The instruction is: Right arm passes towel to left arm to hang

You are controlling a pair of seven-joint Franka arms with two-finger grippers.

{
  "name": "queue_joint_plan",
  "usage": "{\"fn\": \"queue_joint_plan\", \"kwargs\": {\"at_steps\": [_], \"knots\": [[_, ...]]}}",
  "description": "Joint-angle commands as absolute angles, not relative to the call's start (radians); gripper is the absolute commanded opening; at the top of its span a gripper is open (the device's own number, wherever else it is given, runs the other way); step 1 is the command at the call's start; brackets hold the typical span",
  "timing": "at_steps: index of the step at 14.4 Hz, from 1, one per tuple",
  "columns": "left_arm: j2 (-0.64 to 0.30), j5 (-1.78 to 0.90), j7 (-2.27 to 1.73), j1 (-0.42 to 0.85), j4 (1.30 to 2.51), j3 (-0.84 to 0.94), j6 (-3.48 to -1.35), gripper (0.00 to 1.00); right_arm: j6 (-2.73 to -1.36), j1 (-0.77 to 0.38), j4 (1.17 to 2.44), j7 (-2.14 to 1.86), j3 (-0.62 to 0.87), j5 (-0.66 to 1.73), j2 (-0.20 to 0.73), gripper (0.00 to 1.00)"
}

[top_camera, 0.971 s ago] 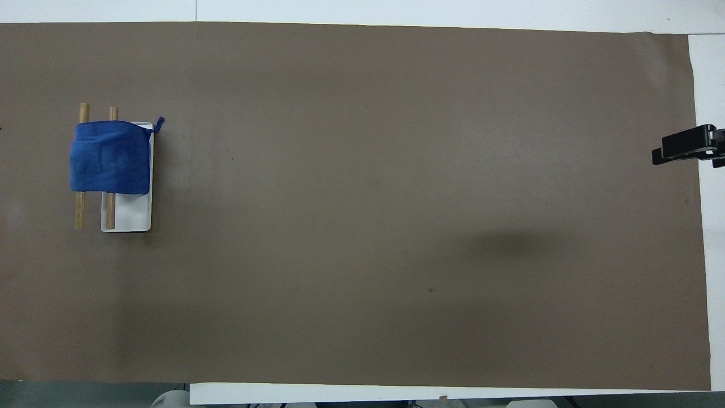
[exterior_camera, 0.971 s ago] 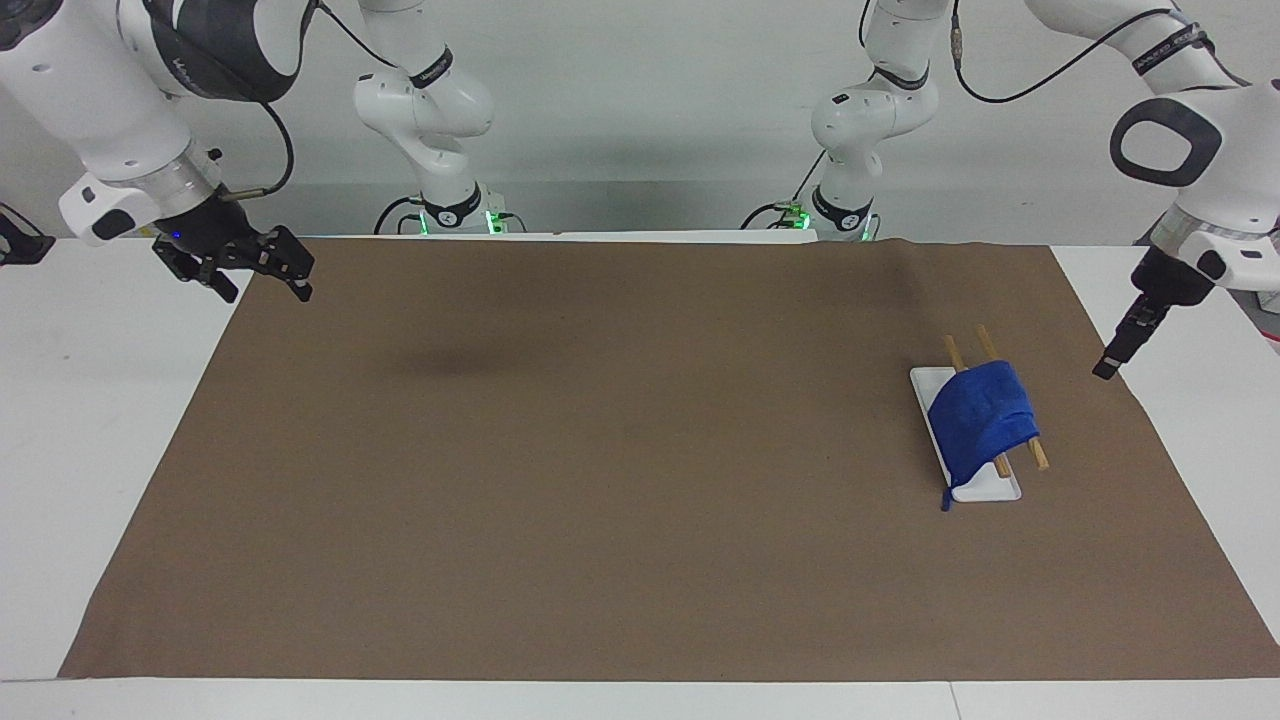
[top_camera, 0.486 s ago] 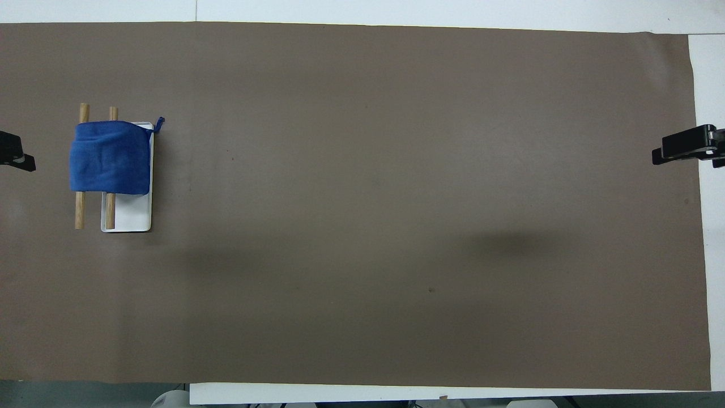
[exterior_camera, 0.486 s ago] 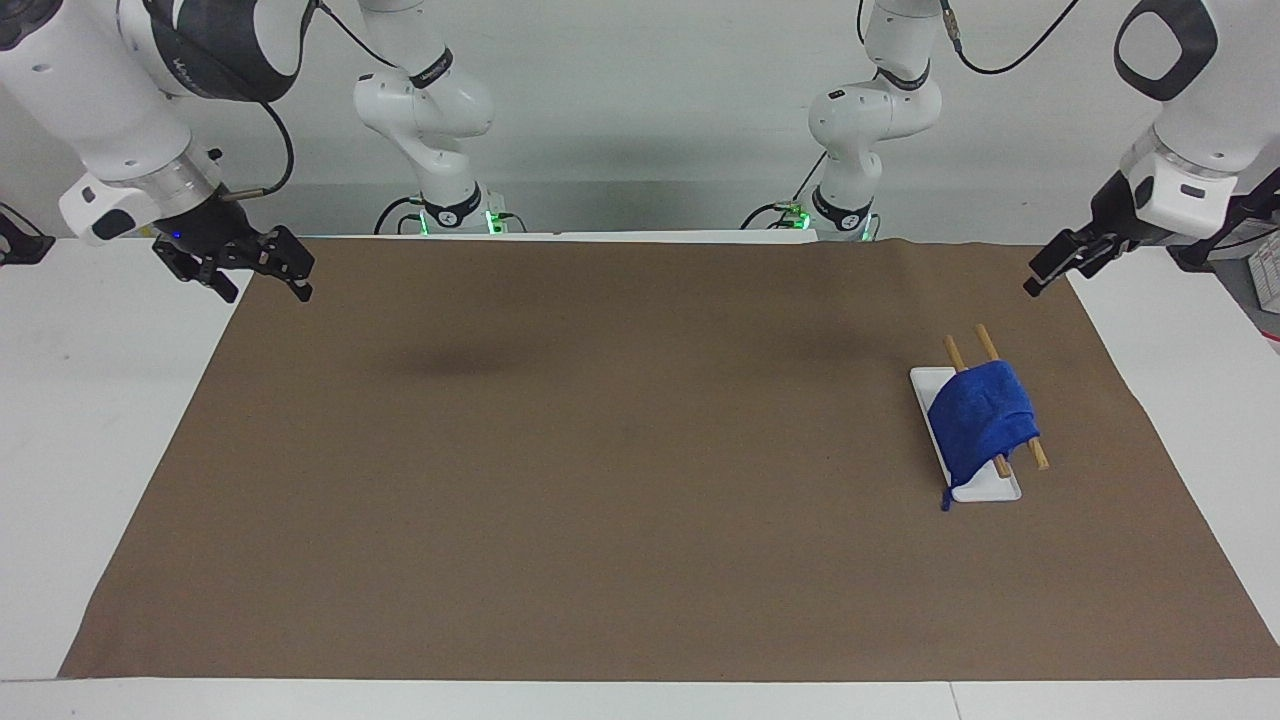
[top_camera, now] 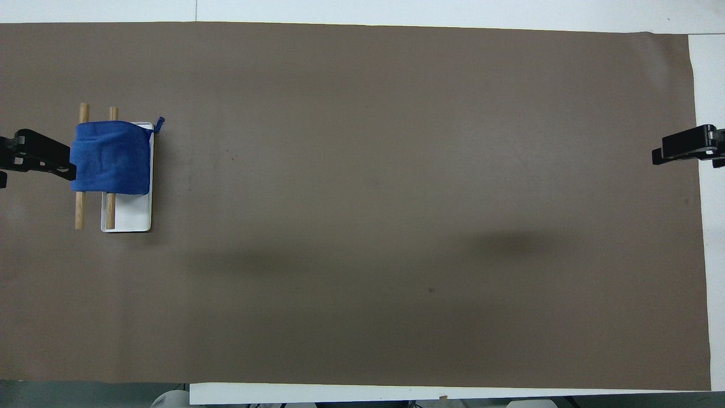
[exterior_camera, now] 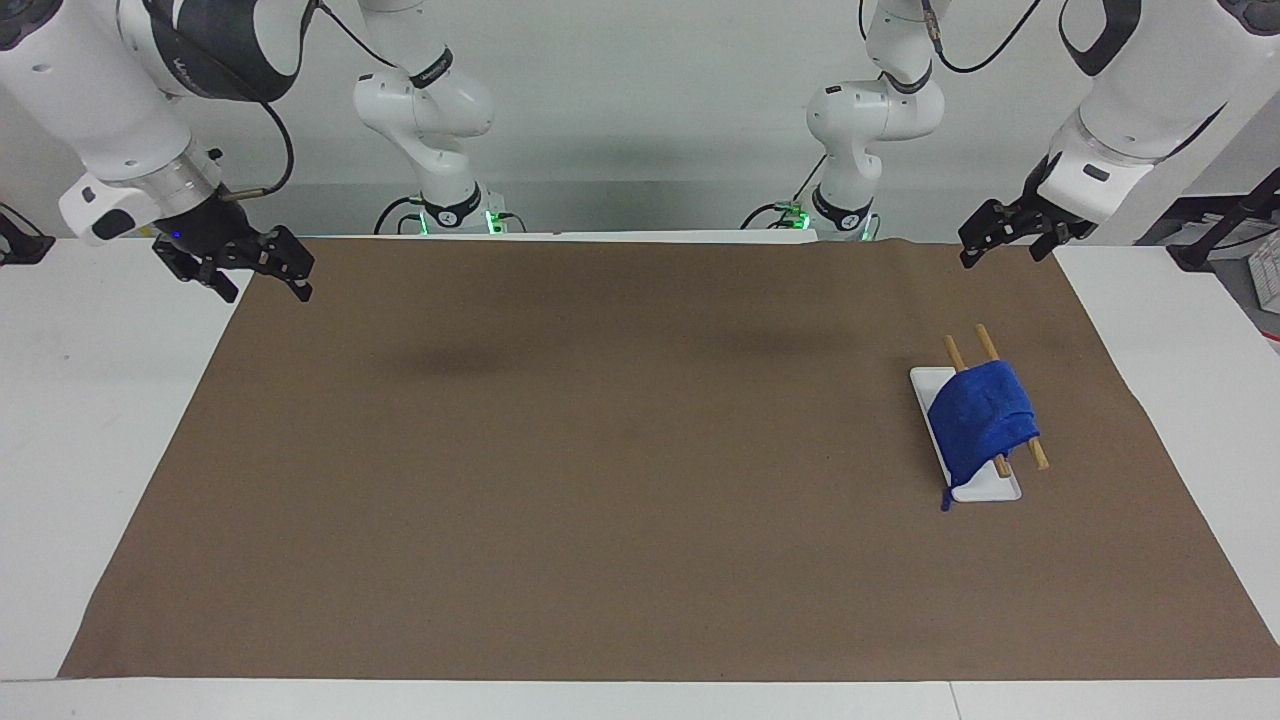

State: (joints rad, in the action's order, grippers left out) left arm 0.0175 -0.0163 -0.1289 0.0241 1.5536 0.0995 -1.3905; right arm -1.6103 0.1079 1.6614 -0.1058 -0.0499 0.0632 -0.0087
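Royal-blue cloth towel drapes over two wooden rods on the white rack base. We note left gripper and right gripper both raised, spread wide, empty.

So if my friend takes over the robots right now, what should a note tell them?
Left gripper: open, empty, up in the air over the mat's end by the towel.
Right gripper: open, empty, waiting over the mat's edge at its own end.
Towel: draped over the wooden bars of the rack, above its white base, toward the left arm's end.
Done: towel looks hung, nobody holds it.
Left: seemingly nothing but parking the arms.
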Motion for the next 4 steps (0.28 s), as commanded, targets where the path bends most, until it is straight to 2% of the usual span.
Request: {"fn": "queue_joint_plan", "kwargs": {"at_steps": [1, 4], "knots": [[0.049, -0.025, -0.107, 0.029, 1.591, 0.092, -1.411, 1.0, -1.601, 0.109, 1.672, -0.089, -0.048, 0.058, -0.023, 1.0], [0.043, -0.023, -0.109, 0.032, 1.582, 0.089, -1.417, 1.0, -1.601, 0.109, 1.674, -0.089, -0.048, 0.058, -0.025, 1.0]]}}
